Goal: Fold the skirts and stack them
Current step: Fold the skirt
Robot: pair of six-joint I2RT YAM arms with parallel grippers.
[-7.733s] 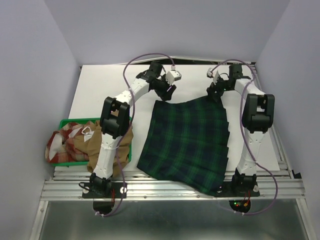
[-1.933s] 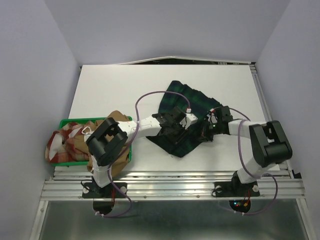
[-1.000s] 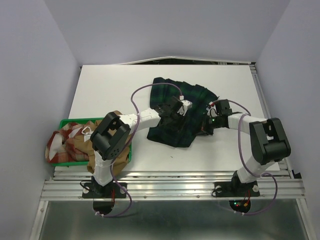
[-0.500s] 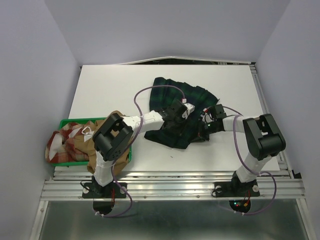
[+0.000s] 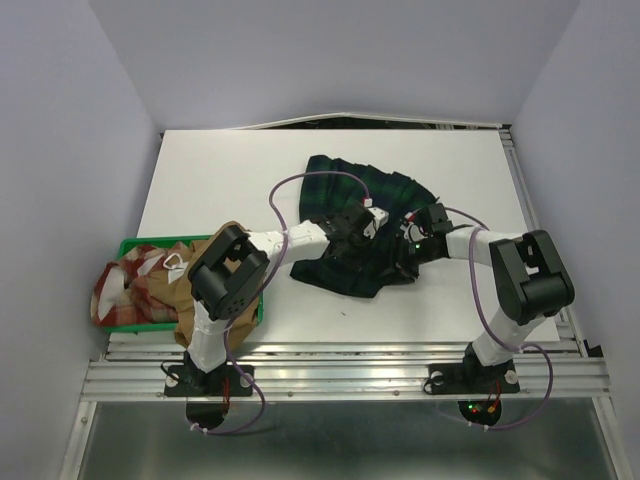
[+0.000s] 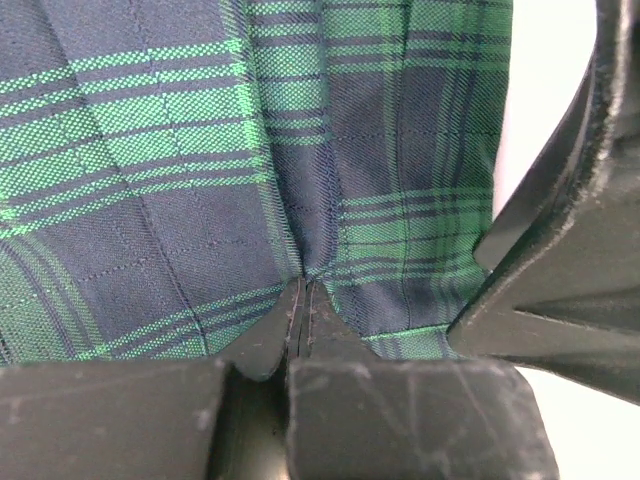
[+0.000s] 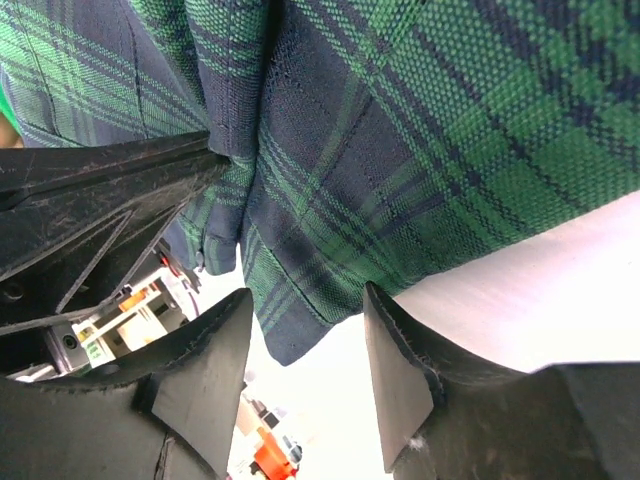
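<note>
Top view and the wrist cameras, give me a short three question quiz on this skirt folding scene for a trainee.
1. True or false: the left gripper is shut on the tartan skirt.
2. Fill in: the right gripper has its jaws ____.
3. Where does the red checked skirt lie? A in the green tray; B on the tartan skirt; C in the right gripper.
Key: 1 true; 2 open; 3 A.

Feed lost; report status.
Left gripper shut on dark green-and-navy tartan cloth skirt, bunched mid-table. Right gripper open at its edge. Tan-brown cloth skirt apart, left.
</note>
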